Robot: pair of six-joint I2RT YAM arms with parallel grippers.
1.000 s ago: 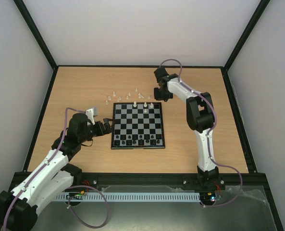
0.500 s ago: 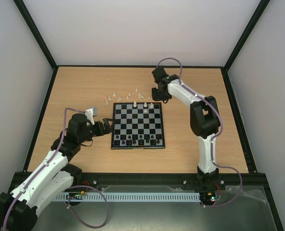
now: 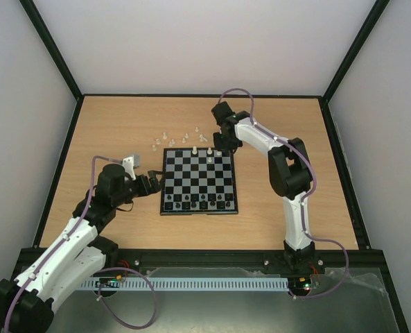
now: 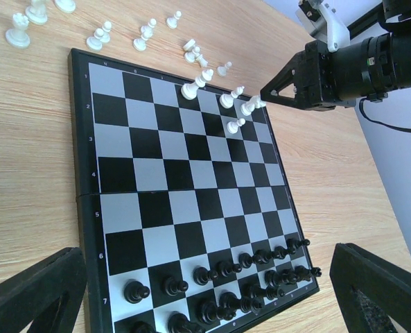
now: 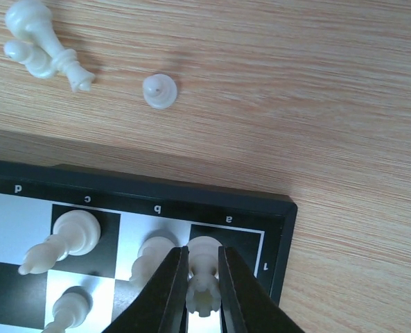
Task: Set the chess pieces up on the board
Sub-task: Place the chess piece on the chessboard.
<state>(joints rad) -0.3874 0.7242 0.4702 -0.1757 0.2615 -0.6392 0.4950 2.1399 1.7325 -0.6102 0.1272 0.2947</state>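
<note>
Chess pieces (image 3: 202, 202) partly set on the board (image 3: 191, 173): dark set (image 4: 219, 284) in two rows along the near edge, a few cream ones at the far edge, loose cream pieces (image 3: 170, 139) scattered on the table (image 3: 108, 125) just beyond. Right gripper (image 5: 203, 258) narrow, pinching a cream piece (image 5: 204, 291), probably a rook, over corner square a1; base contact with the square not discernible. Left gripper (image 3: 152, 184) spread wide, holding nothing, parked beside the board's left edge.

For a clean placement: lower until the base sits flat, centre within the corner square, part the fingers only a little, withdraw straight up.

Main obstruction: neighbouring cream piece (image 5: 152, 258) on b1, just beside one finger, likely to topple under a wide opening. Beyond the rim, near but apart: one upright pawn (image 5: 158, 91) and two toppled pieces (image 5: 46, 45).
</note>
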